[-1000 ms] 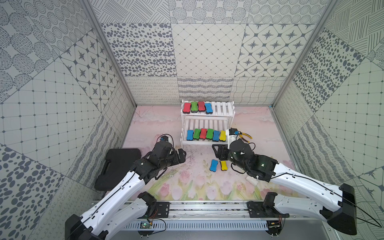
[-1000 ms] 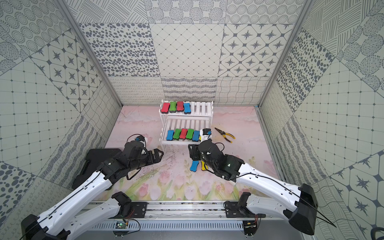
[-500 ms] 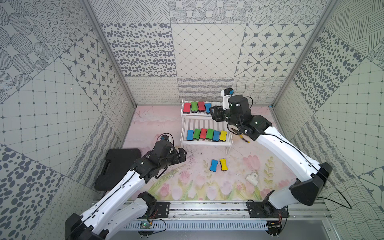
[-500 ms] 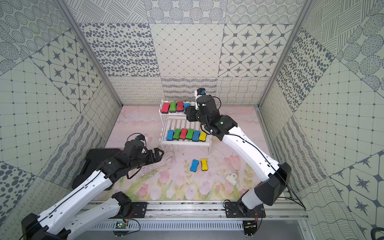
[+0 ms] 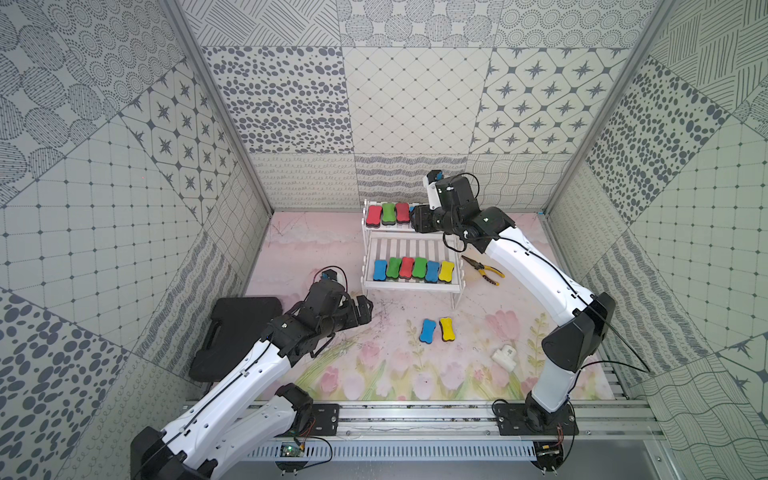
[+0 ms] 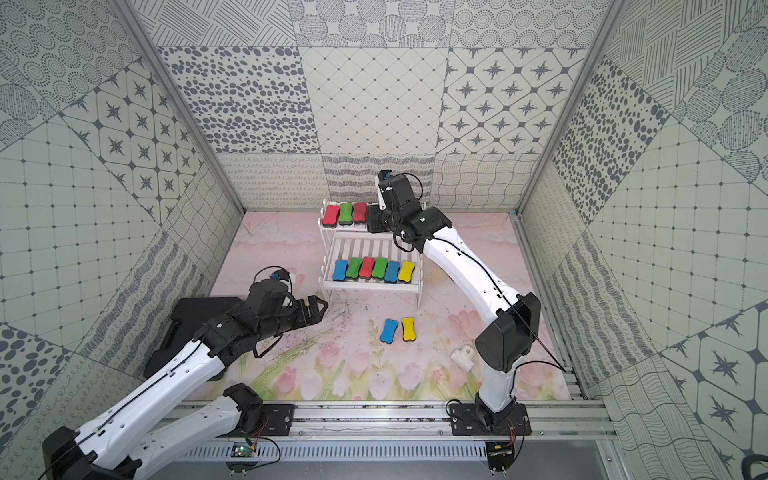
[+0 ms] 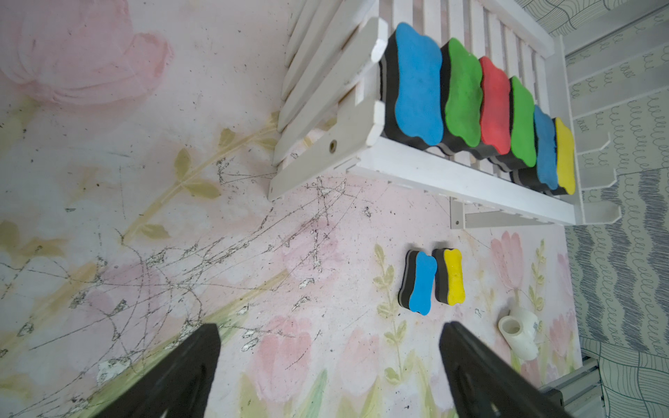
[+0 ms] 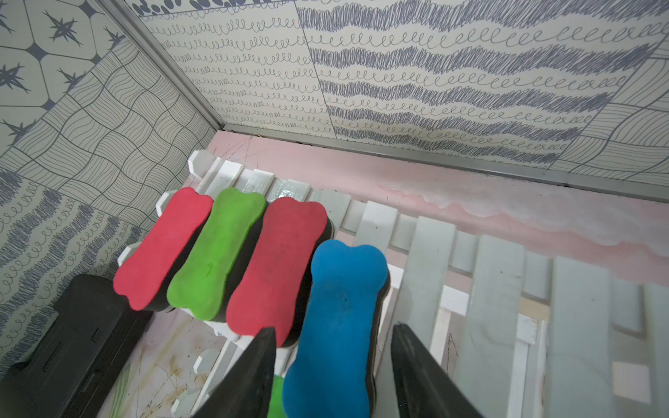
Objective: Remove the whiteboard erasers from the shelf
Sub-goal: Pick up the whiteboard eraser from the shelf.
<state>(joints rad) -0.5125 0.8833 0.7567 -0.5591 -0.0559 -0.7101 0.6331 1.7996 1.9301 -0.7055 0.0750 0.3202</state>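
Nearest: left gripper (image 7: 329, 327), jaws spread wide, empty, over the mat (image 7: 181, 253).
On the mat, off the rack: loose blue eraser (image 7: 420, 282) and yellow eraser (image 7: 452, 277), side by side.
The shelf (image 5: 411, 285), lower tier: six erasers (image 5: 409, 268), packed touching.
Upper tier: three erasers (image 8: 217, 249), plus upper blue eraser (image 8: 344, 289), straddled by right gripper (image 8: 333, 327); jaws part-spread, slivers of gap at the tips.
Handling, as judged: light, squashy foam over felt. Pinch across the narrow waist, gently.
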